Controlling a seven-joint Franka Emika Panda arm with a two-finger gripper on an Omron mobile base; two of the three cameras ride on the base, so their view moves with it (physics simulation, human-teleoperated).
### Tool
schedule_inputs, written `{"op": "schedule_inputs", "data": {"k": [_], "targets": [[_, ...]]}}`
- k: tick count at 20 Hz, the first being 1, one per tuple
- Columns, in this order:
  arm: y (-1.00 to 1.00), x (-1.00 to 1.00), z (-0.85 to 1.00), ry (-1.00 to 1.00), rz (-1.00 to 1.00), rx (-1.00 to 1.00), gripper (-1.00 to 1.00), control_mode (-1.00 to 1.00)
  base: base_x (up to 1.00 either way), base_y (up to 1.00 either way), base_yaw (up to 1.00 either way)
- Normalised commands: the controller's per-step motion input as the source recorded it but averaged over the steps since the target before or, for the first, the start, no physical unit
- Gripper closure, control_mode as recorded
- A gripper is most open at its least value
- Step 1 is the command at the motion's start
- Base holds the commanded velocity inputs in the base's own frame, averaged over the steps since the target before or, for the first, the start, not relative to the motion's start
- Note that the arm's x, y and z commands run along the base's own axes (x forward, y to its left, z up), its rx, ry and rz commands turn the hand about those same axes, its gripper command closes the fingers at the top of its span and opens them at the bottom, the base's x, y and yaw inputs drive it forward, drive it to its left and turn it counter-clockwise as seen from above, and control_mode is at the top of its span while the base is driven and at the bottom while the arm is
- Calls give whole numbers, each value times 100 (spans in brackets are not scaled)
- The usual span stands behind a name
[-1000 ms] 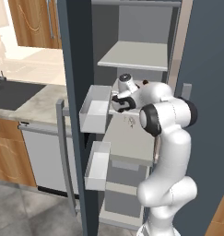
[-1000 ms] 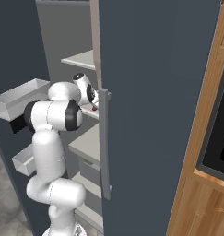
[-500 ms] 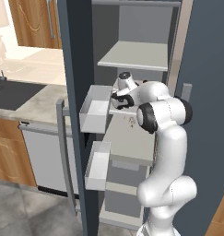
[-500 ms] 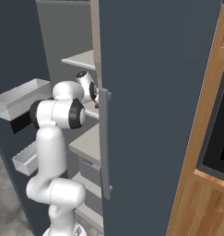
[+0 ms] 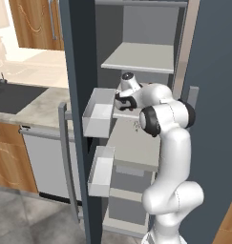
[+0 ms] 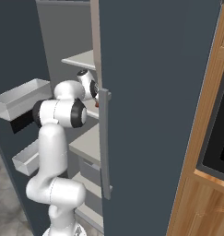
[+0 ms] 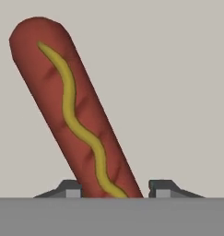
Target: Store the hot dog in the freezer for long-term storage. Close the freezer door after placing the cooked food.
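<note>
In the hand view, the hot dog (image 7: 79,117) is lying on a pale freezer shelf (image 5: 131,148), its long axis slanting from upper left down between the fingertips (image 7: 69,188) of the end effector (image 7: 114,189), which are standing apart beside its lower end.

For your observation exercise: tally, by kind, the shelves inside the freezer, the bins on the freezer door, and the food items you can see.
Inner shelves: 5
Door bins: 2
Hot dog: 1
Total: 8
</note>
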Motion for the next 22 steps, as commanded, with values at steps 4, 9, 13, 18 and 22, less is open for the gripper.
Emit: {"op": "schedule_inputs", "data": {"k": [4, 9, 13, 18, 22], "targets": [[0, 0, 0, 0, 0, 0, -100, -100, 0, 0, 0], [-1, 0, 0, -2, 0, 0, -100, -100, 0, 0, 0], [0, -2, 0, -3, 0, 0, -100, -100, 0, 0, 0], [0, -30, 0, -9, 0, 0, -100, -100, 0, 0, 0], [0, -47, 0, -11, 0, 0, -100, -100, 0, 0, 0]]}}
